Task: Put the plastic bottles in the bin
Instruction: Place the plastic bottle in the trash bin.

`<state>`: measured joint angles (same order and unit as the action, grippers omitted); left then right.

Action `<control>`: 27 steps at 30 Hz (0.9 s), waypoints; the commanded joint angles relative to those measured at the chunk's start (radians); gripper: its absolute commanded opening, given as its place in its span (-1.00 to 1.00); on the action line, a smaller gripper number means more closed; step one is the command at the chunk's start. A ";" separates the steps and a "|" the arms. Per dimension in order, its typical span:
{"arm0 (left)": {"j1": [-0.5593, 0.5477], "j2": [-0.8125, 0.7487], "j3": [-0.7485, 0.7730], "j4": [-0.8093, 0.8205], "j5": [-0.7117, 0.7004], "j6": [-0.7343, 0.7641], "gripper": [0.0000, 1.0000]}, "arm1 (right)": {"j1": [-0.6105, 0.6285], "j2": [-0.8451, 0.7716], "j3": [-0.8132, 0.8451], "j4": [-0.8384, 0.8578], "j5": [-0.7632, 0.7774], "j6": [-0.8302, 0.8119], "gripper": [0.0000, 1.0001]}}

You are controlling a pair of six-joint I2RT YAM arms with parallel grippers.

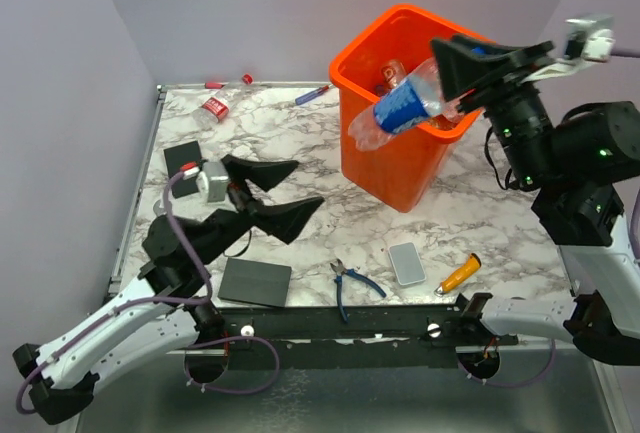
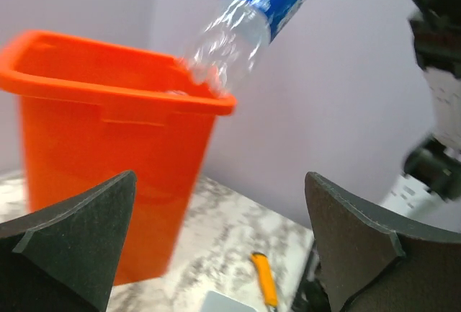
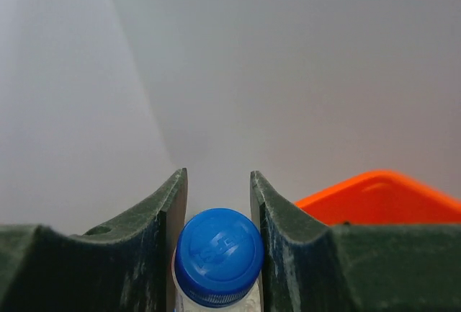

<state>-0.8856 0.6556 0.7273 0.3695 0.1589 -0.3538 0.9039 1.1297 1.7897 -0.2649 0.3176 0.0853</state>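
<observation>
Right tool (image 1: 448, 81) is closed on the blue cap (image 3: 218, 254) of a blue-labelled bottle (image 1: 400, 108), pinching it at the neck above the bin (image 1: 400, 168). Left tool (image 1: 308, 185) is spread wide with nothing in it, high over the counter (image 1: 300, 133) to the left of the bin. On the near side of the bin lie blue-handled pliers (image 1: 350, 283), a small grey slab (image 1: 407, 263) and an orange-handled tool (image 1: 458, 275). Two dark pads (image 1: 255, 281) lie farther left. Beyond the bin's left side, a red-labelled bottle (image 1: 215, 106) lies on its side, with a pen (image 1: 312, 93) nearer the bin. The held bottle's long axis slants, cap up toward the bin's right, base down over its near-left rim. Whether it touches that rim I cannot tell. Inside the bin lie clear bottles (image 1: 390, 78).
</observation>
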 commanded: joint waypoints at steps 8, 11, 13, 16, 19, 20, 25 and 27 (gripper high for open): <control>0.000 -0.309 -0.148 -0.156 -0.504 0.127 0.98 | -0.092 0.278 -0.010 1.134 0.469 -0.990 -0.99; 0.000 -0.342 -0.168 -0.191 -0.612 0.122 0.98 | -0.196 0.337 0.001 0.964 0.510 -0.831 -0.99; 0.000 -0.347 -0.165 -0.233 -0.695 0.106 0.98 | -0.282 0.340 0.028 0.611 0.496 -0.550 -0.99; 0.000 -0.349 -0.139 -0.314 -0.766 0.077 0.98 | -0.418 0.298 -0.006 0.351 0.360 -0.194 -0.99; 0.000 -0.354 -0.142 -0.351 -0.777 0.069 0.98 | -0.456 0.294 -0.039 0.238 0.255 -0.091 -0.99; 0.000 -0.354 -0.142 -0.359 -0.787 0.068 0.98 | -0.456 0.303 -0.030 0.193 0.231 -0.051 -0.99; 0.000 -0.304 -0.138 -0.423 -0.907 0.041 0.98 | -0.456 0.320 -0.069 0.047 0.098 0.059 -0.99; 0.000 -0.273 -0.130 -0.442 -0.936 0.029 0.98 | -0.456 0.311 -0.101 0.013 0.073 0.083 -0.99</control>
<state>-0.8856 0.3290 0.5690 0.0139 -0.6456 -0.2916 0.4427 1.4673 1.7374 -0.0895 0.5186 0.0284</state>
